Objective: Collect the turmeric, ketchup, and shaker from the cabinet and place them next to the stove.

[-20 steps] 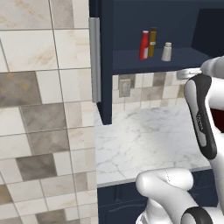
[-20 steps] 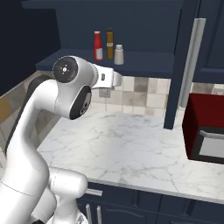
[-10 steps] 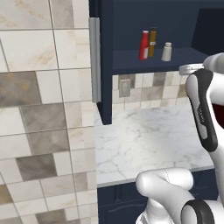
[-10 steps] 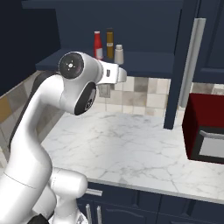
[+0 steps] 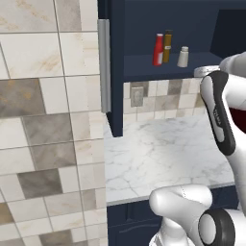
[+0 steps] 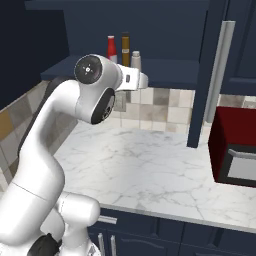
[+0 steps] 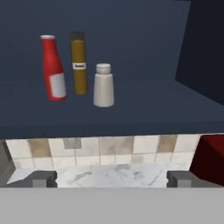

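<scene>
Ketchup (image 7: pixel 53 70), turmeric (image 7: pixel 78 63) and shaker (image 7: pixel 103 86) sit upright on the cabinet (image 7: pixel 144 96) shelf around 11 o'clock; gripper (image 7: pixel 112 178) gapes wide, holding nothing.

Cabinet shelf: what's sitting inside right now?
On the cabinet shelf stand three upright containers in a row: the ketchup, the turmeric beside it, then the shaker. The shelf's far right corner is dark, so anything there can't be made out.

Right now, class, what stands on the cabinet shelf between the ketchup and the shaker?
The turmeric stands between the ketchup and the shaker, a little further back on the navy shelf. The hand view shows this best.
</scene>
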Controlling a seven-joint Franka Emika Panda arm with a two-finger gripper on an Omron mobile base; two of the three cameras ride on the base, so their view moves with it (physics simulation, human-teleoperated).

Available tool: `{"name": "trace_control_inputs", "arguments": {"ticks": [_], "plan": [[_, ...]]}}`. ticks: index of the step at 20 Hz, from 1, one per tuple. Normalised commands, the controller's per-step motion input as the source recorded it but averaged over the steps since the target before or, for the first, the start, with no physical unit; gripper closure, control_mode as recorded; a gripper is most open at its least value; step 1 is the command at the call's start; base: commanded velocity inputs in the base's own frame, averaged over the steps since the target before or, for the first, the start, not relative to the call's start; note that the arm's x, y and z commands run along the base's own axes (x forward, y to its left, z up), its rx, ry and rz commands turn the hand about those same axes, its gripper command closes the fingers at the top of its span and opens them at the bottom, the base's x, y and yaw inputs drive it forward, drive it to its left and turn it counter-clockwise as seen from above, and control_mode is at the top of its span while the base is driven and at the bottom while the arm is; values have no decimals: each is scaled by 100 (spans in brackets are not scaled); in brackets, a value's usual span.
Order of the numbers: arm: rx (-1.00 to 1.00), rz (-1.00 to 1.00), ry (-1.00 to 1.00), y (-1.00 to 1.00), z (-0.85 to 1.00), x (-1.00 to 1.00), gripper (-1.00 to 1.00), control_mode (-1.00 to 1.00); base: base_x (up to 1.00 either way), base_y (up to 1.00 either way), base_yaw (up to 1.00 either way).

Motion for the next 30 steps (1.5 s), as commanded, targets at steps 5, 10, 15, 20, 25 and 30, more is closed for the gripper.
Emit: {"name": "trace_control_inputs", "arguments": {"ticks": [5, 10, 15, 20, 25, 30], "plan": [[0, 5, -13, -6, 38, 22, -100, -100, 0, 0, 0], [0, 4, -6, 0, 17, 38, -100, -100, 0, 0, 0], [0, 3, 0, 0, 1, 41, -100, -100, 0, 0, 0], [1, 4, 0, -2, 0, 39, -100, -100, 0, 0, 0], [2, 3, 0, -4, 0, 49, -100, -100, 0, 0, 0], [1, 1, 1, -10, 0, 49, -100, -100, 0, 0, 0]]}}
